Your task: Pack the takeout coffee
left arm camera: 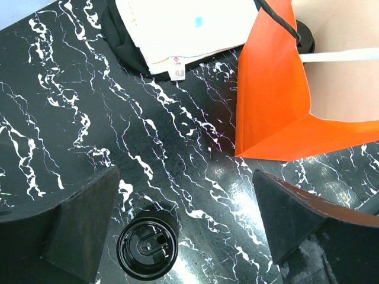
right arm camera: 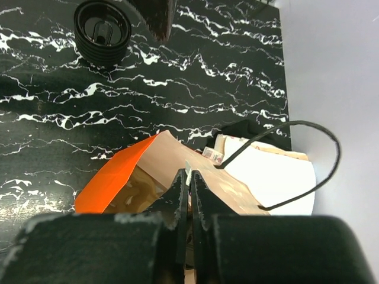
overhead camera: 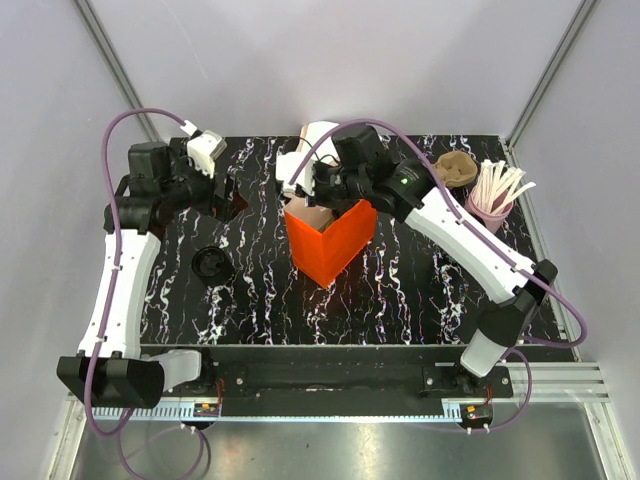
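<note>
The takeout coffee (overhead camera: 213,265) is a small black lidded cup standing upright on the marbled table, left of the orange paper bag (overhead camera: 335,245). My left gripper (overhead camera: 226,196) hangs open above the table behind the cup. In the left wrist view the cup (left arm camera: 147,247) sits low and left of the middle of the gap between the open fingers (left arm camera: 185,177), touching neither. My right gripper (right arm camera: 189,177) is shut on a thin white stick at the rim of the bag (right arm camera: 118,171). The cup (right arm camera: 102,29) shows far off at the top left of that view.
A pink cup of white sticks (overhead camera: 490,200) and a brown paper piece (overhead camera: 455,168) stand at the back right. A white and black folded bag (overhead camera: 318,138) lies behind the orange bag, whose black loop handle (right arm camera: 308,160) sticks out. The table edge runs close behind it.
</note>
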`<state>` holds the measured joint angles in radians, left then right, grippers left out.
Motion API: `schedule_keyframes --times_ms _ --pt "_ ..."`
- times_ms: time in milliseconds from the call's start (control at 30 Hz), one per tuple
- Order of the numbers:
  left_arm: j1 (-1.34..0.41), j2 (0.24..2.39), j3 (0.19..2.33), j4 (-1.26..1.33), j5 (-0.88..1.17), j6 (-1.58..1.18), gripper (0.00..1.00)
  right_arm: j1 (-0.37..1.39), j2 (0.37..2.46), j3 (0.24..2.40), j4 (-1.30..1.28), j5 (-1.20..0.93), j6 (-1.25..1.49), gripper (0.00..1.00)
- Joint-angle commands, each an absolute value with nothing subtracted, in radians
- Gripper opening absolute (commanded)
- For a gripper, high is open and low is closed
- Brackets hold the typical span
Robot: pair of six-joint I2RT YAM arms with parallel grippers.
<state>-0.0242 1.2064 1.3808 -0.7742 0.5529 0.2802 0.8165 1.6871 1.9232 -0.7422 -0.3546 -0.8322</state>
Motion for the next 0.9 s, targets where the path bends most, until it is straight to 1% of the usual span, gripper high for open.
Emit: schedule_keyframes --times_ms 0,33,67,233,367,400,433,467,500,600,633,700,733,767,867 --pt "-0.015 1.169 1.373 -0.719 0.600 0.272 0.99 0.827 1.661 1.872 -0.669 -0.333 -0.850 0.07" --pt "-0.014 1.167 1.373 -0.719 0.603 0.272 0.99 0.827 1.658 1.865 -0.663 -0.328 -0.851 0.15" --pt "-0.012 1.166 1.373 -0.721 0.604 0.270 0.99 0.827 1.651 1.852 -0.663 -0.325 -0.853 0.21" --pt "-0.011 1.161 1.371 -0.719 0.611 0.270 0.99 0.827 1.612 1.821 -0.660 -0.310 -0.853 0.27" --pt "-0.011 1.163 1.377 -0.719 0.618 0.265 0.99 0.827 1.563 1.824 -0.684 -0.301 -0.845 0.37" --pt "-0.011 1.161 1.378 -0.718 0.620 0.265 0.99 0.827 1.554 1.828 -0.690 -0.296 -0.841 0.42" --pt "-0.011 1.161 1.379 -0.719 0.621 0.264 0.99 0.827 1.545 1.833 -0.702 -0.287 -0.830 0.44" --pt "-0.011 1.161 1.378 -0.719 0.623 0.262 0.99 0.827 1.525 1.845 -0.707 -0.282 -0.824 0.49" --pt "-0.011 1.161 1.381 -0.719 0.623 0.262 0.99 0.827 1.516 1.853 -0.709 -0.272 -0.812 0.56" --pt "-0.011 1.157 1.384 -0.719 0.632 0.258 0.99 0.827 1.483 1.896 -0.724 -0.221 -0.759 0.67" --pt "-0.011 1.157 1.384 -0.719 0.637 0.256 0.99 0.827 1.467 1.907 -0.727 -0.184 -0.734 0.76" --pt "-0.011 1.152 1.387 -0.722 0.644 0.255 0.99 0.828 1.447 1.920 -0.726 -0.146 -0.723 0.89" --pt "-0.011 1.151 1.388 -0.721 0.653 0.252 0.99 0.825 1.430 1.927 -0.726 -0.108 -0.703 0.98" --pt "-0.011 1.150 1.390 -0.724 0.658 0.252 0.99 0.825 1.421 1.928 -0.724 -0.088 -0.700 1.00" --pt "-0.011 1.146 1.394 -0.727 0.675 0.249 0.99 0.818 1.388 1.925 -0.719 -0.020 -0.680 1.00"
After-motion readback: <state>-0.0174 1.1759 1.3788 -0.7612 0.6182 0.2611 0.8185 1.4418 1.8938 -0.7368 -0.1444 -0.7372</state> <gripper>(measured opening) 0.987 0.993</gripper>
